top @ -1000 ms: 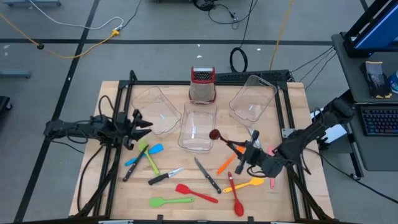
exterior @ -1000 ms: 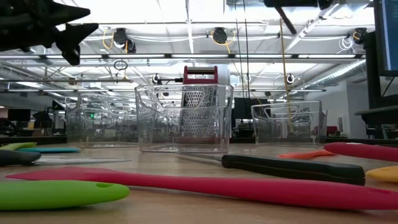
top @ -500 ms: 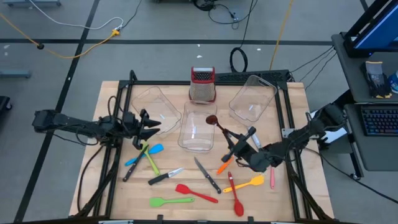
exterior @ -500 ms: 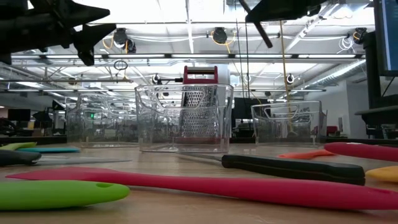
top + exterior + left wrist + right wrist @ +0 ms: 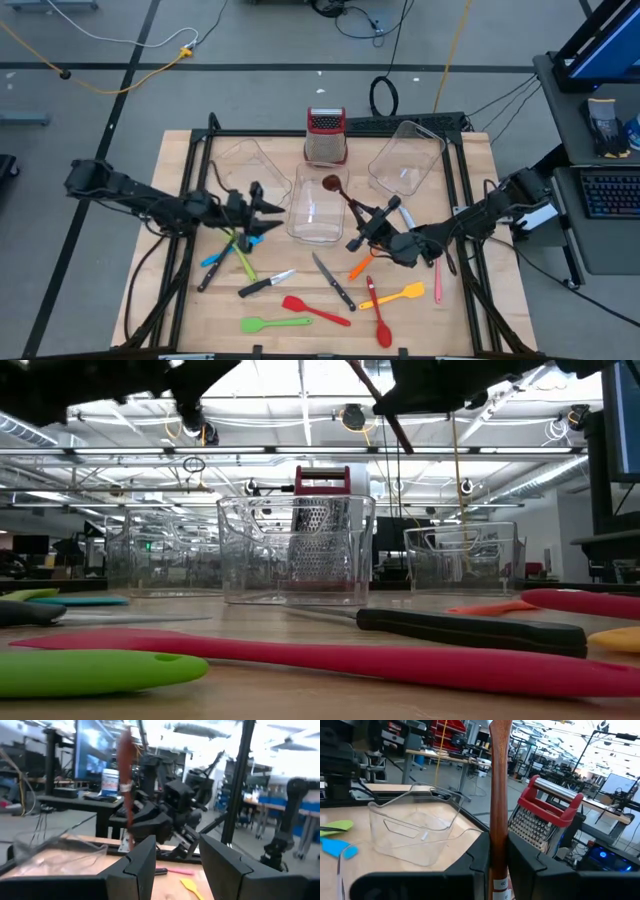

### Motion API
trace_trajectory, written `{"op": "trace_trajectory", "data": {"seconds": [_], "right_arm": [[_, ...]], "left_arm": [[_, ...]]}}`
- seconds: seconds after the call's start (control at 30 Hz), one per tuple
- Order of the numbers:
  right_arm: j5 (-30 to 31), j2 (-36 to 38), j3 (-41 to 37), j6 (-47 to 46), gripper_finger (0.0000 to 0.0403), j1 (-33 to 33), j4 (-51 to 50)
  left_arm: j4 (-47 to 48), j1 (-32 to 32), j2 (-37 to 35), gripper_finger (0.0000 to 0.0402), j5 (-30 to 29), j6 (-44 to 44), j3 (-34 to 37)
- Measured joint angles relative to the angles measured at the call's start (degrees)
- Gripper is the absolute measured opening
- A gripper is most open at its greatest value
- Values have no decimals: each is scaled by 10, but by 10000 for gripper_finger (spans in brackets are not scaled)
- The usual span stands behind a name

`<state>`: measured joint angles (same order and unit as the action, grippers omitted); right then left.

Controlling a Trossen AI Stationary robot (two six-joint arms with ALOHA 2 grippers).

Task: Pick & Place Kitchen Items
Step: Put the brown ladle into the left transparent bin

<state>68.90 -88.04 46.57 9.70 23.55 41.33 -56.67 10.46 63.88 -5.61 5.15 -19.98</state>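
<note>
My right gripper [image 5: 363,231] is shut on a brown wooden spoon [image 5: 340,198], whose bowl [image 5: 331,184] hangs over the middle clear tub [image 5: 318,226]. My left gripper [image 5: 266,208] is open with nothing between its fingers. It hovers just left of that tub, and its wrist view looks across at the spoon [image 5: 126,775]. Flat on the table lie a blue spatula [image 5: 246,242], a green spatula [image 5: 240,255], a second green spatula [image 5: 276,323], three knives [image 5: 266,283] [image 5: 334,283], a red spatula [image 5: 315,309], an orange spatula [image 5: 362,264], a yellow spatula [image 5: 399,295] and a red spoon [image 5: 381,319]. My right gripper pinches the wooden spoon's handle [image 5: 499,827] between its two fingers, toward the handle's labelled free end. The fingers come about level from the table's right side. The spoon is lifted clear and slants toward the far left, bowl end foremost.
A steel grater with a red top [image 5: 325,135] stands at the far edge. Clear tubs stand at the far left [image 5: 246,172] and far right [image 5: 405,160]. A pink utensil [image 5: 437,286] lies below my right arm. A black frame [image 5: 455,170] borders the table's sides.
My right gripper has carried the wooden spoon toward the table's left and far edge, bringing its bowl over the middle tub. My left gripper has moved toward the table's right, up to the middle tub's left side, still open.
</note>
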Motion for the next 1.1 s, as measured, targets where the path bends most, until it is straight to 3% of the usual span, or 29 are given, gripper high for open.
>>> {"op": "trace_trajectory", "data": {"seconds": [0.33, 0.53, 0.8, 1.1], "right_arm": [[-2, 0, 0, -7, 33, 5, 2], [-30, 0, 0, -19, 37, 5, 5], [-31, 0, 0, -20, 34, 5, 5], [-33, 0, 0, -29, 34, 5, 9]], "left_arm": [[44, 8, 167, 154, -5, -77, -163], [46, 7, 236, 192, -6, -98, -234], [46, -23, 269, 251, -34, -71, -265], [51, -45, 269, 267, -35, -35, -267]]}}
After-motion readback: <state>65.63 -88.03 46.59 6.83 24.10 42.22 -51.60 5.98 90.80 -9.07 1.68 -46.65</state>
